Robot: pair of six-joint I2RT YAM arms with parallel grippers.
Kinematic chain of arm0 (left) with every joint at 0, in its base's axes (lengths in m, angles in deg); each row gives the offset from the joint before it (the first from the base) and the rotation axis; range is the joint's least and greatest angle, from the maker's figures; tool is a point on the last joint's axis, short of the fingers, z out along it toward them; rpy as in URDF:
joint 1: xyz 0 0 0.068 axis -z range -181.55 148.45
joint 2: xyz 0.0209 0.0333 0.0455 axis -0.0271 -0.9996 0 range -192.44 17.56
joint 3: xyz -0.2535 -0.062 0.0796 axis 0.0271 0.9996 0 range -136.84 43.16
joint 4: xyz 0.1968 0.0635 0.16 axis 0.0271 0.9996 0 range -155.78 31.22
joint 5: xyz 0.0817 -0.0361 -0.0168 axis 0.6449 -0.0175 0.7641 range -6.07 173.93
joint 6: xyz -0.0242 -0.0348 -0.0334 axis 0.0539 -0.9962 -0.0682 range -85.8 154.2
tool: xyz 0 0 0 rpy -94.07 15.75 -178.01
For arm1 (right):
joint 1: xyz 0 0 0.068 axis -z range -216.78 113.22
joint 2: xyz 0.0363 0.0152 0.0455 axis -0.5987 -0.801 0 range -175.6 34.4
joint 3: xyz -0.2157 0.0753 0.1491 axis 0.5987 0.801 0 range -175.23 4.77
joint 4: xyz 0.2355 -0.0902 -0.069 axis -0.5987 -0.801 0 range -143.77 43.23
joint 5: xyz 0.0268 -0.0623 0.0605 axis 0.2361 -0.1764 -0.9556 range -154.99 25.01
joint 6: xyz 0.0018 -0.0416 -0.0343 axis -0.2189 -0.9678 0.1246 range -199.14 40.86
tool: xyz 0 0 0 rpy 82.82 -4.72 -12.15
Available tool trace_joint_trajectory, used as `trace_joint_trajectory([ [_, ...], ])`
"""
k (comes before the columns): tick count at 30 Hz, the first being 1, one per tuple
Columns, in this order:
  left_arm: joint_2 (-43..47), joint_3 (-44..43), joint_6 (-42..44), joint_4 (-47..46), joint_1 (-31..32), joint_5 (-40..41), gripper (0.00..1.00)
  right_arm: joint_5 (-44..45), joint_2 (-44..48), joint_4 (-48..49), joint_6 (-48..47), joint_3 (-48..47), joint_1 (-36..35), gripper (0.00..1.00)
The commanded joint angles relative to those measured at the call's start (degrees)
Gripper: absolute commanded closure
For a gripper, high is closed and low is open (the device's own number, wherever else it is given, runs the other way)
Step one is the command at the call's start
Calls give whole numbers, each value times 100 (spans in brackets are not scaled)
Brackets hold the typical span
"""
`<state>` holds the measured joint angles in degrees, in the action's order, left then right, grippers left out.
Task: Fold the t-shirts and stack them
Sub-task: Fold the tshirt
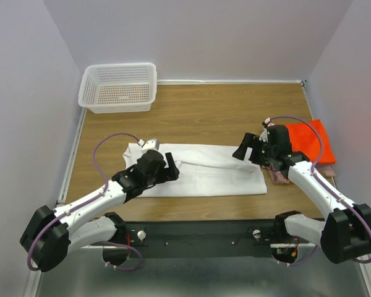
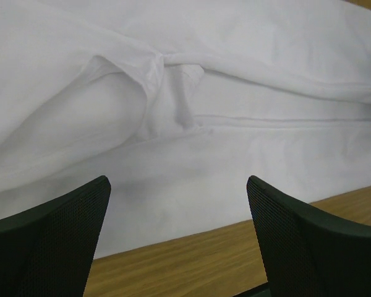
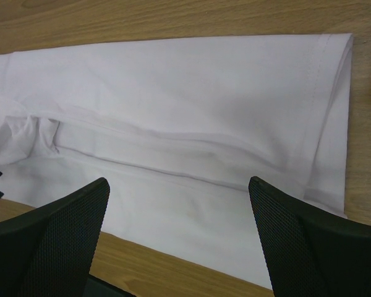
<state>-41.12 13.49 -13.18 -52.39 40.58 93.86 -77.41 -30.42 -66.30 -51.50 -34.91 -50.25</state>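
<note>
A white short-sleeved cloth t-shirt (image 1: 216, 173) lies flat in the middle of the brown wooden table (image 1: 222, 105). It is folded lengthwise into a long band running left to right, with its near long edge close to the table's near edge. In the left wrist view the white shirt (image 2: 235, 93) shows a bunched sleeve fold and a seam line running along the band. In the right wrist view the shirt (image 3: 204, 111) ends in a stitched hem at the right, with bare wood beyond it.

The left gripper (image 1: 172, 168) hangs over the left end of the band with its jaws spread wide and nothing between them. From its own camera, the left gripper (image 2: 176, 185) has both black fingers above the shirt's near edge, apart from the cloth. The right gripper (image 1: 244, 148) hangs just over the right end of the band, also wide open and empty. In its own view, the right gripper (image 3: 179, 185) frames the band's near edge between its two fingers.

At the right edge of the table lies an orange-red folded t-shirt (image 1: 312, 139), with pinkish cloth (image 1: 278, 176) showing from under its near side. A white plastic mesh basket (image 1: 117, 105) stands in the far left corner, well apart from the shirts.
</note>
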Motion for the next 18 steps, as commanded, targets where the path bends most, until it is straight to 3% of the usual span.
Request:
trace_joint_trajectory([
  [1, 120, -433, -106, 174, -55, 1185, 2, -199, -118, -16, -180, -110, 11, 0],
  [8, -1531, -1154, 773, -530, -1100, 986, 2, -234, -242, -16, -233, -101, 3, 0],
  [13, -2253, -1401, 809, -433, -1058, 660, 2, -208, -207, -25, -215, -66, 3, 0],
  [18, -1850, -726, 502, -539, -584, 466, 2, -129, -242, -16, -215, -92, 3, 0],
])
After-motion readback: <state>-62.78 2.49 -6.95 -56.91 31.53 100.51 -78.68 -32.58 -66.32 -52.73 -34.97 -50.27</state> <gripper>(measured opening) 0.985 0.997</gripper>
